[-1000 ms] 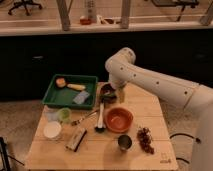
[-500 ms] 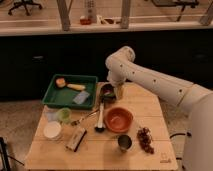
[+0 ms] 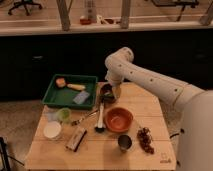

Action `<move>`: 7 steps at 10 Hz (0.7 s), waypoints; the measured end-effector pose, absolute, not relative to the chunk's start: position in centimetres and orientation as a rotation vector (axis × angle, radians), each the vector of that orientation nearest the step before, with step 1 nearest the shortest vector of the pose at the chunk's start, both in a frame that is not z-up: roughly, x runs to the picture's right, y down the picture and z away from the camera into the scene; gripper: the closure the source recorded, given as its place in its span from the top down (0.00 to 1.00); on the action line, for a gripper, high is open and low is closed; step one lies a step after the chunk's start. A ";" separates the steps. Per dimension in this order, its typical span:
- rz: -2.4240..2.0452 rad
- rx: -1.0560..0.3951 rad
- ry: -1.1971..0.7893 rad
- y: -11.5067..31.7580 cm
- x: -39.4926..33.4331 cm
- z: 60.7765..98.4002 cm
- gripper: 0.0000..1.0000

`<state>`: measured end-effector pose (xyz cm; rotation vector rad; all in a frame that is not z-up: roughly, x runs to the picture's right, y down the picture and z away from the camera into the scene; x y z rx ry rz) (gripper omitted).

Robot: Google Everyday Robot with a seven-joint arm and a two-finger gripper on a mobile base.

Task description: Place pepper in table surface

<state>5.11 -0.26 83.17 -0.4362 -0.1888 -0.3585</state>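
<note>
Pale-brown table surface [image 3: 146, 102] bears clutter; tool [image 3: 114, 92] seemingly over dark bowl [image 3: 105, 92].

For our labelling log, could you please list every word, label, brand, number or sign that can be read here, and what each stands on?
No text can be read.
Small dark mark, near a corner of the table surface: too blurred to read.
The hand, over the table's far side and right of the green tray: no marking shows on it.

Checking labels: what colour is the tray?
Green tray, camera view; claw by the dark bowl.
</note>
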 end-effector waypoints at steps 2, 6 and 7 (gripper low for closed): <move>-0.355 -0.432 -0.197 -0.5 5.0 83.8 0.80; -0.357 -0.432 -0.208 -1.2 4.5 85.0 0.73; -0.357 -0.435 -0.210 -1.4 4.6 85.3 0.68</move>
